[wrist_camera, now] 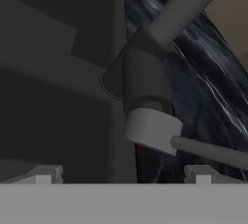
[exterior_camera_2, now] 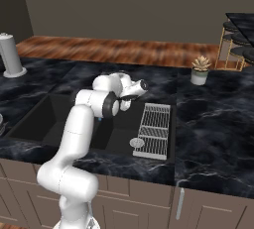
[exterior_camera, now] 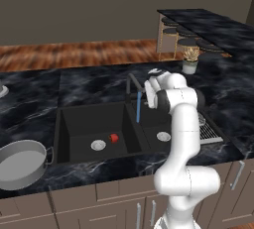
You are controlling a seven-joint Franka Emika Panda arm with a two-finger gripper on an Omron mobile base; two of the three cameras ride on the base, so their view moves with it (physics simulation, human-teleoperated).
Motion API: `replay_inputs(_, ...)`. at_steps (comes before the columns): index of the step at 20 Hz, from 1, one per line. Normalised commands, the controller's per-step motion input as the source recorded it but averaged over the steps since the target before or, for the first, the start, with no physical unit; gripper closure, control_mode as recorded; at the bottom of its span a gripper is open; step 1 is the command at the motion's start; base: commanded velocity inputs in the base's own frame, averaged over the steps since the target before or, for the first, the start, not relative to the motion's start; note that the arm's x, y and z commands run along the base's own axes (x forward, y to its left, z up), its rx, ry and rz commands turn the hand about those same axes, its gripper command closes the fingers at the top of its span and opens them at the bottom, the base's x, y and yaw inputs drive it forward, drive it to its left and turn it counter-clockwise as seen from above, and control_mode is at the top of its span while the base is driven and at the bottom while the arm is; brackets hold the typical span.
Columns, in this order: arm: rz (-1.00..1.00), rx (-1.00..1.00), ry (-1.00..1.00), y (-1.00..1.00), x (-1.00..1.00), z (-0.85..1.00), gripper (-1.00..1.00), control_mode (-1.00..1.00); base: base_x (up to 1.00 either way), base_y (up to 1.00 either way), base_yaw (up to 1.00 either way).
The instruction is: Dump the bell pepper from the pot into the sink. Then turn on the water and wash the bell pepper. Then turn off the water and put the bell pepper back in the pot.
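Note:
The small red bell pepper [exterior_camera: 113,138] lies on the floor of the left basin of the black sink [exterior_camera: 64,134], beside the round silver drain [exterior_camera: 98,145]. A thin blue stream of water [exterior_camera: 138,106] falls from the dark faucet [exterior_camera: 131,85] into the sink. The grey pot [exterior_camera: 20,163] stands upright on the counter left of the sink. My gripper [wrist_camera: 121,177] is open and holds nothing. It hovers right at the faucet's base [wrist_camera: 145,87], and the faucet's lever [wrist_camera: 208,151] sticks out just ahead of the right fingertip [wrist_camera: 201,174].
A ribbed metal drying rack [exterior_camera_2: 154,128] lies over the sink's right side. A potted plant [exterior_camera_2: 200,71] stands on the counter behind it. A grey cylinder [exterior_camera_2: 10,54] stands at the far left. Cabinet doors run below the counter edge.

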Motion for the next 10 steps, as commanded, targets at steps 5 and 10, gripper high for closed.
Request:
replay_inputs(5, 0.00, 0.00, 0.00, 0.09, 0.12, -0.07, -1.00, -1.00, 0.00, 0.00, 0.00)
replay_inputs(10, 0.00, 0.00, 0.00, 0.19, 0.02, -0.01, -1.00, -1.00, 0.00, 0.00, 0.00)
